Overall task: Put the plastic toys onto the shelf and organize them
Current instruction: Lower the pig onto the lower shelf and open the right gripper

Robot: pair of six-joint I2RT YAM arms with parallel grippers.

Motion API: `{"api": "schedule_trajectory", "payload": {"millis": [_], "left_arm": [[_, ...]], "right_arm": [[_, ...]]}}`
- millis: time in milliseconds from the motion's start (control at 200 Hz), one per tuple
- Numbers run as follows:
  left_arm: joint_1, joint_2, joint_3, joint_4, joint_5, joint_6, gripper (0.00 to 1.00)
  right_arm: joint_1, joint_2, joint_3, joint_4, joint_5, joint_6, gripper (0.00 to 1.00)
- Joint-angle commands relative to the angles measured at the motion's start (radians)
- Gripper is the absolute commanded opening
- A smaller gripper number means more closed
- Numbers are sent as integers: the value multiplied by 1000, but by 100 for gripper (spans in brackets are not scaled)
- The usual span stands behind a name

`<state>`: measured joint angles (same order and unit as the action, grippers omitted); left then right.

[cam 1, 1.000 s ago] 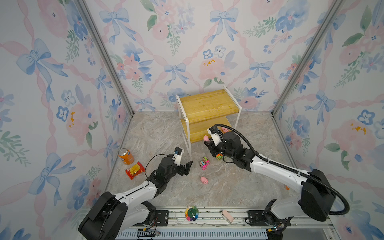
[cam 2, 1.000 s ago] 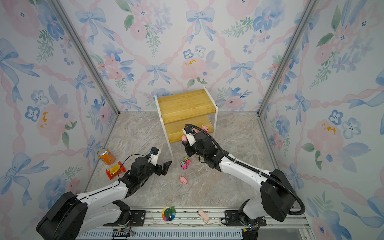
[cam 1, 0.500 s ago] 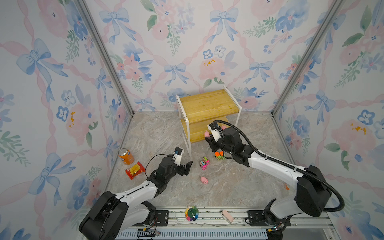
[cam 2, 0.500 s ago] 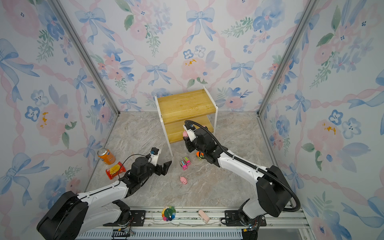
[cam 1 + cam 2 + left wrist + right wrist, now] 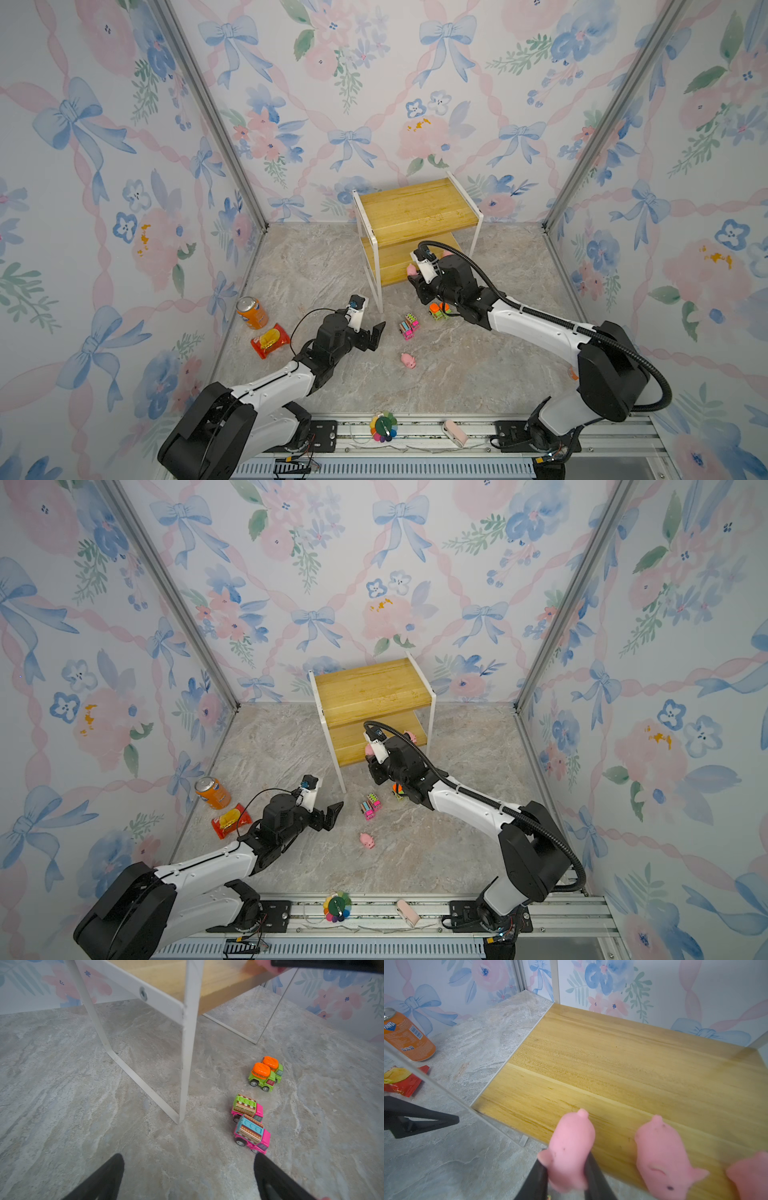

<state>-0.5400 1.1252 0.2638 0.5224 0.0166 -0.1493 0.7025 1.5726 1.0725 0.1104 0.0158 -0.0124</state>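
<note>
The shelf (image 5: 415, 208) (image 5: 370, 683) stands at the back middle. My right gripper (image 5: 566, 1165) (image 5: 417, 277) is shut on a pink pig (image 5: 571, 1142) at the front edge of the lower board (image 5: 612, 1064). Two more pigs (image 5: 660, 1157) (image 5: 749, 1176) lie on that board beside it. A pig (image 5: 409, 360) lies on the floor. Two pink trucks (image 5: 247, 1107) (image 5: 252, 1133) and two green trucks (image 5: 261, 1074) (image 5: 272, 1064) stand on the floor by the shelf leg. My left gripper (image 5: 188, 1156) (image 5: 372, 336) is open and empty, just short of the nearer pink truck.
An orange soda can (image 5: 251, 312) and a red snack packet (image 5: 270, 340) sit by the left wall. A coloured disc (image 5: 384, 426) and a small pink object (image 5: 453, 430) lie on the front rail. The shelf's white leg (image 5: 187, 1043) stands close ahead of the left gripper.
The right gripper, still holding the pig, has shifted slightly left along the front of the lower board. The left arm has not moved.
</note>
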Motion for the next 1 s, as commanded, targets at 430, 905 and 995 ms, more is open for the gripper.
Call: {"api": "schedule_trajectory", "payload": {"millis": [430,905,995], "left_arm": [[6,6,12,8,-6,17,98],[7,9,13,7,-6,19,98],[5,10,13,8,-7,19,98]], "right_arm": [[-29,45,52,30,18,-6,30],[-35,65,70,33,24,-2,30],[-37,73,78,26,25,-3,30]]}}
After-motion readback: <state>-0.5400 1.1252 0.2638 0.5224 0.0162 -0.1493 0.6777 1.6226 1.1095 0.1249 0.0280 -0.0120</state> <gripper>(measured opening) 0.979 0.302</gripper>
